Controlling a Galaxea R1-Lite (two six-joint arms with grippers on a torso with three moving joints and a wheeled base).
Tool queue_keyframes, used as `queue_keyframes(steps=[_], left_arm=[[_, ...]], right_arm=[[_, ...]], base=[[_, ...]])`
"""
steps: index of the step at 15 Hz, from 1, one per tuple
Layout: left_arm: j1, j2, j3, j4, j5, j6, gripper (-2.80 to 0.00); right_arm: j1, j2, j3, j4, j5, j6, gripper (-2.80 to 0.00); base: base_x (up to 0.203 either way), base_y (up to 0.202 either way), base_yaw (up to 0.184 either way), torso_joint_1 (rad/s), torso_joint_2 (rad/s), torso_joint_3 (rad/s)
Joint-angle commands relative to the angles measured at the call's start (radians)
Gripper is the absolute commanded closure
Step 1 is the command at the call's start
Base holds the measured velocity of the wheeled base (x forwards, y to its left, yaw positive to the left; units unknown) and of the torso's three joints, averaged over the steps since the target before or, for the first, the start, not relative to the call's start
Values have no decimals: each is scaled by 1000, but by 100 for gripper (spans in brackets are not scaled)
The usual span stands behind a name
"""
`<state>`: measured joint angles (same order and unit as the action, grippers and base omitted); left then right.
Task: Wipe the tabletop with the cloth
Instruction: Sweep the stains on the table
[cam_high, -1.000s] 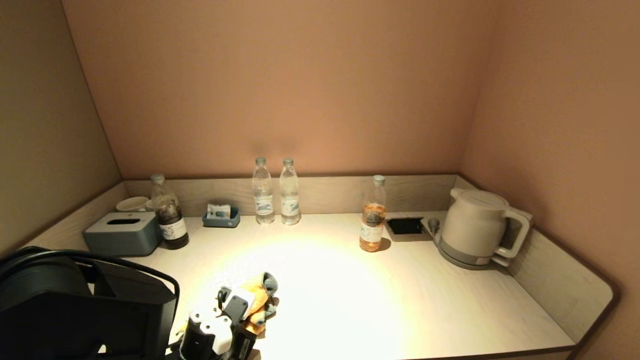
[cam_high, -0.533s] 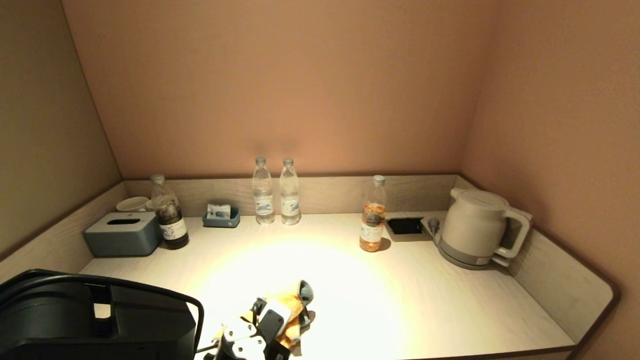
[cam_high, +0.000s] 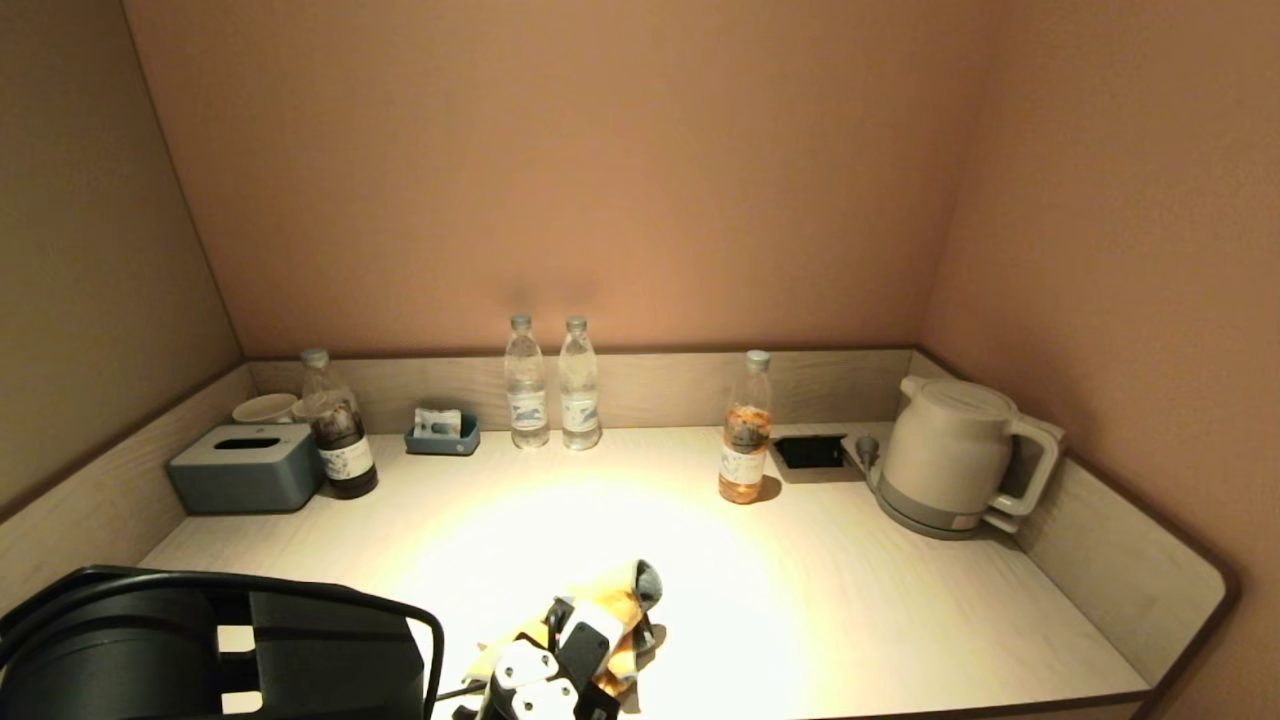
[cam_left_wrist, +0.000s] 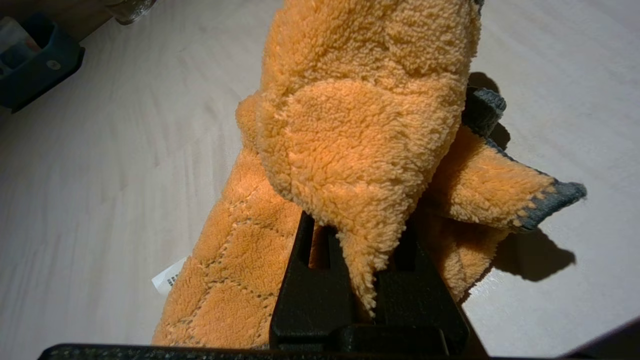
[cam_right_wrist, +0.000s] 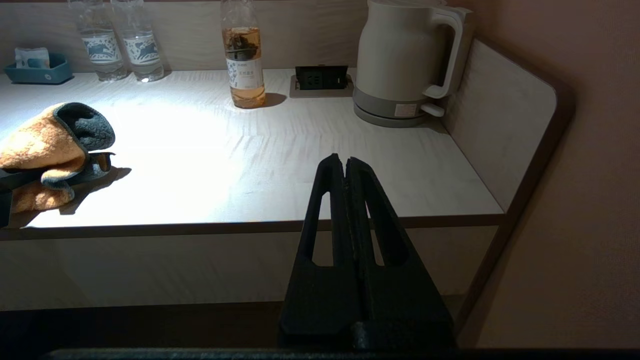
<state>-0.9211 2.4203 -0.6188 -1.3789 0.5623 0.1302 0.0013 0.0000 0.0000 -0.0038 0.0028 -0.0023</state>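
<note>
An orange cloth with grey edging (cam_high: 615, 610) lies bunched on the pale wooden tabletop (cam_high: 800, 600) near its front edge, left of the middle. My left gripper (cam_high: 600, 640) is shut on the cloth (cam_left_wrist: 350, 130) and presses it on the table; its fingertips are hidden in the folds. The cloth also shows in the right wrist view (cam_right_wrist: 47, 150). My right gripper (cam_right_wrist: 346, 162) is shut and empty, parked higher than the tabletop and in front of the table's front edge, out of the head view.
Along the back wall stand a grey tissue box (cam_high: 245, 467), a dark bottle (cam_high: 338, 425), a small blue tray (cam_high: 442, 435), two water bottles (cam_high: 550, 385) and a tea bottle (cam_high: 746, 430). A socket box (cam_high: 810, 452) and white kettle (cam_high: 950, 455) sit back right.
My left gripper has slid the cloth to the right along the front of the table. The right arm has not moved.
</note>
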Motion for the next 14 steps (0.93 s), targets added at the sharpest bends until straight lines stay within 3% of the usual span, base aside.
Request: queue_keyframes(steps=[1,3,7,14], left_arm=[[73,28,-109,52,3,2,0],[130,29,-180,146,0,2,0],[230,35,-539,469,0,-11,0],[326,160,-1190,1171,-8,-179,0]], right_arm=[[0,0,0,-1,0,-1,0],[0,0,0,-1,0,-1,0],[0,0,0,-1,0,-1,0],[0,0,0,-1,0,-1,0]], base=[[0,0,0,0,0,0],[0,0,0,0,0,0],[0,0,0,0,0,0],[0,0,0,0,0,0]])
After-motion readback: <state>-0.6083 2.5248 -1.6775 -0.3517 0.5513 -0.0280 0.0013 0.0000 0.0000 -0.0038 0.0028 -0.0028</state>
